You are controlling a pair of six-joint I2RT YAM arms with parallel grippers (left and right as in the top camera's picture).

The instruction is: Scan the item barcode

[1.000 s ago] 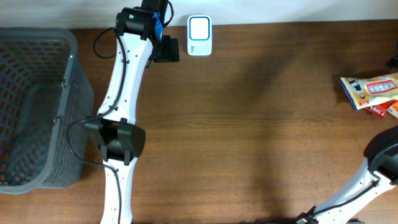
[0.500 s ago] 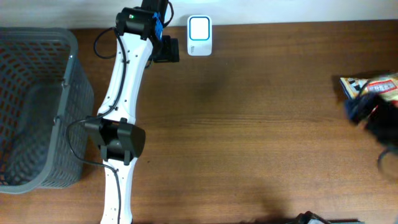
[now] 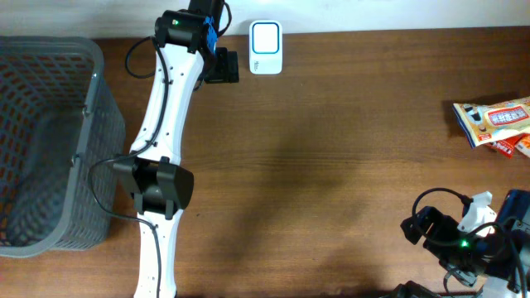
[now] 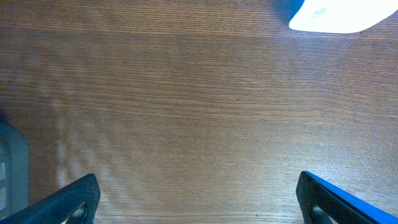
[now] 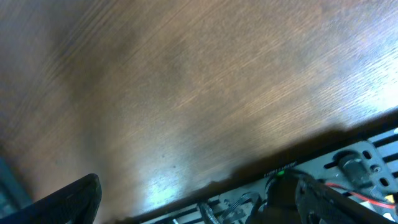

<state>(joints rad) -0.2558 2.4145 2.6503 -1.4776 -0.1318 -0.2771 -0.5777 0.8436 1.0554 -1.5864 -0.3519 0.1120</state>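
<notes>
The item, a white and orange snack packet [image 3: 495, 117], lies at the table's right edge with a red packet [image 3: 519, 147] partly under it. The white scanner [image 3: 266, 47] sits at the back, and shows as a bright patch, the scanner [image 4: 329, 15], in the left wrist view. Just left of it my left gripper [image 3: 222, 66] hovers open over bare wood, gripper [image 4: 198, 208] holding nothing. My right arm [image 3: 464, 240] is folded at the front right corner. Its gripper [image 5: 199, 208] is open and empty over the table's front edge, in a blurred view.
A large grey mesh basket [image 3: 50, 58] fills the left side of the table. The left arm [image 3: 161, 141] runs from the front edge to the back. Cables and arm hardware [image 5: 348, 168] lie below the front edge.
The right arm swung up near the packets half a second ago and has come back down to the front right corner. The left arm, scanner and packets have not moved.
</notes>
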